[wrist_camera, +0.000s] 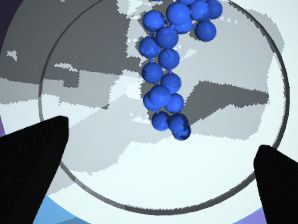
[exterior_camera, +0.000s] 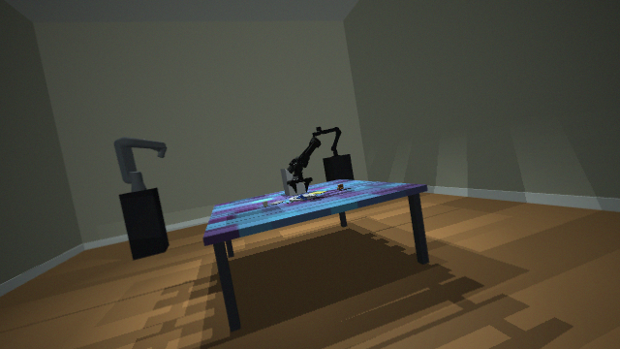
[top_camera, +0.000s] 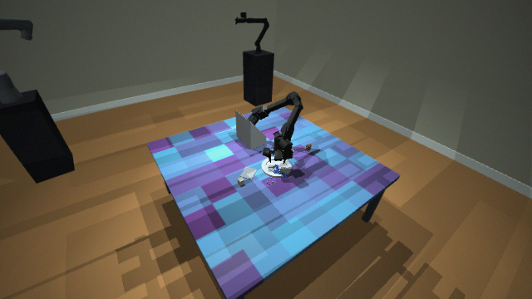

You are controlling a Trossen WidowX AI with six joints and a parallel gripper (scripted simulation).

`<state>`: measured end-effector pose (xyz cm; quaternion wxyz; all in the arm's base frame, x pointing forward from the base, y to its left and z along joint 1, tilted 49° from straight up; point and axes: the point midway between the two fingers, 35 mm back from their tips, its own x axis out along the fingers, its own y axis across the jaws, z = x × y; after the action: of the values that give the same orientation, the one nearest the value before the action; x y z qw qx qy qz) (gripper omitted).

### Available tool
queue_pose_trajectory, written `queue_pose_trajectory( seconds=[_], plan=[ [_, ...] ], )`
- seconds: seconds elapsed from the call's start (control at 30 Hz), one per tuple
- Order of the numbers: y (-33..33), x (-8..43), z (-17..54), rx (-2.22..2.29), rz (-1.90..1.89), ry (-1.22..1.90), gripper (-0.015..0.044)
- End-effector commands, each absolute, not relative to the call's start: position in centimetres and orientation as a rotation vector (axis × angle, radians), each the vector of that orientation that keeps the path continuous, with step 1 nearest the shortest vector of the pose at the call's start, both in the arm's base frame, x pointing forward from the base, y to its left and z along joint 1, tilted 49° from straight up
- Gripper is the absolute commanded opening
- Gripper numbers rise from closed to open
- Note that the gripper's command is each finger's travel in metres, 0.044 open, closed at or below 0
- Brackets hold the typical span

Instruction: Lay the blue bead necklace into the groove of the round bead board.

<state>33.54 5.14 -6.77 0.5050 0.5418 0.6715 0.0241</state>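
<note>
The blue bead necklace (top_camera: 276, 168) (wrist_camera: 169, 59) lies bunched on the round white bead board (top_camera: 264, 168) (wrist_camera: 215, 175). In the wrist view it forms a narrow double strand from the top edge to near the middle, inside the thin dark ring of the groove (wrist_camera: 165, 212); its upper part is cut off by the frame. My gripper (top_camera: 278, 161) (exterior_camera: 300, 191) (wrist_camera: 166, 141) is wide open and empty just above the board. In the wrist view the fingertips stand left and right of the strand's lower end, well apart from the beads.
A grey upright panel (top_camera: 249, 134) (exterior_camera: 285, 181) stands behind the board. A white flat piece (top_camera: 249, 173) and a small beige cube (top_camera: 241, 181) (exterior_camera: 264, 204) lie left of it in the top view. A small orange object (top_camera: 307, 147) (exterior_camera: 340, 187) is on the right.
</note>
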Motion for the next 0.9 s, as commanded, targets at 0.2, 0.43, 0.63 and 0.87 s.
queue_pose_trajectory(
  seconds=[0.2, 0.43, 0.63, 0.87],
  plan=[
    [3.1, 39.1, -6.6, 0.579, 0.716, 1.315, 0.0160],
    [2.1, 41.5, -6.4, 0.206, 0.981, 1.099, 0.0160],
    [2.0, 41.7, -6.4, 0.163, 1.009, 1.071, 0.0160],
    [2.0, 41.7, -6.4, 0.163, 1.009, 1.071, 0.0160]
  ],
)
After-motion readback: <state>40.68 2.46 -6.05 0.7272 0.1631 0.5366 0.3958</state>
